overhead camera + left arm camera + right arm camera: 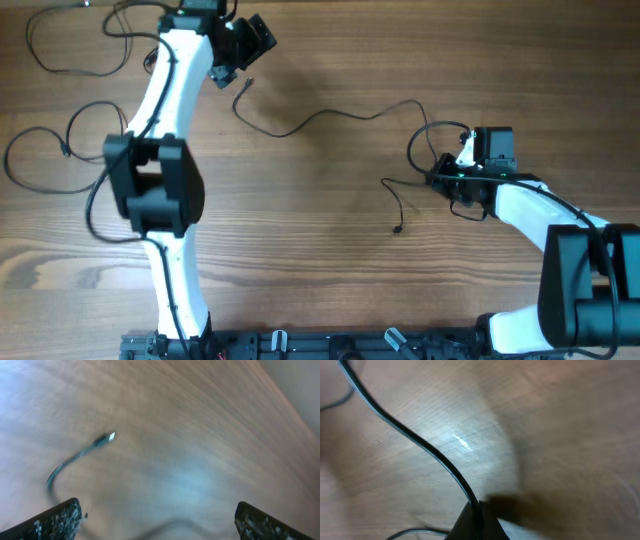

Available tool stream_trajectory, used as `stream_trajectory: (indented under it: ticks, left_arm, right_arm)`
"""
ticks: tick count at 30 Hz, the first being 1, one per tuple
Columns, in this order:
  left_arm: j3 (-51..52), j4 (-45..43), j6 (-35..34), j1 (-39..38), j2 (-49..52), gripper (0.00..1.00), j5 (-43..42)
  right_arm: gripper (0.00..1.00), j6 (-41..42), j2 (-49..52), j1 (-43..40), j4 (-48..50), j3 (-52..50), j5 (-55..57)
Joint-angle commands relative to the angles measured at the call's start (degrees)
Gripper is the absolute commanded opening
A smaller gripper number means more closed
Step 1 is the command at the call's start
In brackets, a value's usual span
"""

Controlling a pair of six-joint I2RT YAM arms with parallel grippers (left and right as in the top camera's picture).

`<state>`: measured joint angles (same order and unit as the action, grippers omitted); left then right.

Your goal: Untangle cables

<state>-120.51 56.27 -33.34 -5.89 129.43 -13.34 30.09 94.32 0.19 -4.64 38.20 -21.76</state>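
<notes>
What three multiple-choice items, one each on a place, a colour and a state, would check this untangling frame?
1. Where is the plug end nearest the left gripper? A) loose on the table B) between its fingers C) on the right arm
2. What colour is the cable? A) white B) black C) red
3. How is the right gripper? A) wide open B) shut on the cable C) out of view
Answers: 1 A, it lies on the wood ahead of the open fingers; 2 B, the cord shows black against the wood; 3 B, the cord runs into its closed tips.
</notes>
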Motion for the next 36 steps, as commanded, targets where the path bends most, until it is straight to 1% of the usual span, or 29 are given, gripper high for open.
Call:
stream_trajectory:
  ticks: [1,3,4,6,8,10,12,15,18,20,23,25,30,31,33,34,35,36]
  left_arm:
    - [-0.3,6.5,7.3,-0.4,-2.5,1.0,-3.6]
    - [-0.2,8.3,9.2,-1.2,-2.4,1.0,-6.2]
    - [-0.2,8.6,9.2,-1.8,-2.4,1.0,-6.2]
    - [-0.2,8.7,9.2,-3.0,-2.4,1.0,-6.5]
    - [-0.2,8.6,9.2,-4.5,-2.4,1.0,-6.6]
    - [-0.2,8.2,9.2,-5.8,-2.4,1.0,-6.6]
    - [-0.2,7.0,9.2,-7.3,-2.2,1.0,-6.5]
    - [-0.2,4.9,9.1,-8.4,-2.2,1.0,-5.6]
    - [-0.2,4.4,8.8,-8.3,-2.2,1.0,-0.6]
    - [-0.2,4.6,5.7,-7.3,-2.2,1.0,3.3]
    - [-0.2,4.6,2.3,-5.3,-2.2,1.0,5.1]
    - [-0.2,4.6,0.7,-3.6,-2.2,1.0,5.1]
    - [-0.2,4.8,0.7,-2.0,-2.2,1.0,5.1]
    - [-0.2,4.9,0.7,-2.1,-2.1,1.0,5.1]
    - [-0.1,4.8,0.7,-2.6,-2.1,1.0,5.1]
    - [-0.1,4.9,0.7,-2.7,-2.1,1.0,5.1]
    - [-0.1,4.9,0.7,-3.0,-2.1,1.0,5.1]
    - [-0.1,4.9,0.7,-3.1,-2.1,1.0,5.1]
  right_arm:
    - [0.05,-1.6,0.9,0.0,11.6,-0.3,-13.8]
    - [0.05,-1.0,0.9,0.0,22.2,-0.2,-22.8]
    - [0.04,0.5,0.9,0.0,27.8,0.1,-27.7]
    - [0.04,4.2,0.9,0.0,36.6,0.9,-33.0]
    - [0.05,7.6,0.9,0.0,43.0,2.4,-33.7]
    - [0.05,7.6,0.9,0.3,45.4,3.3,-32.5]
    - [0.05,7.6,0.9,1.5,45.5,3.9,-29.3]
    - [0.05,7.1,0.9,5.7,44.7,5.0,-22.4]
    - [0.05,3.3,0.9,10.5,39.4,8.2,-13.5]
    - [0.05,-0.1,1.3,13.8,32.1,12.5,-5.5]
    - [0.04,-1.8,3.0,16.9,29.9,15.4,0.4]
    - [0.05,-1.7,6.7,19.3,30.1,17.5,3.8]
    - [0.06,-1.4,18.8,22.8,30.0,25.4,3.9]
    - [0.08,-1.3,21.0,23.3,29.5,27.4,3.7]
    - [0.15,-1.6,24.1,24.0,27.1,30.5,3.8]
    - [0.26,-1.6,25.2,24.2,25.7,31.6,4.1]
    - [0.45,-1.6,25.6,24.2,24.1,32.2,5.4]
    - [0.6,-1.5,25.5,24.0,23.1,32.2,6.0]
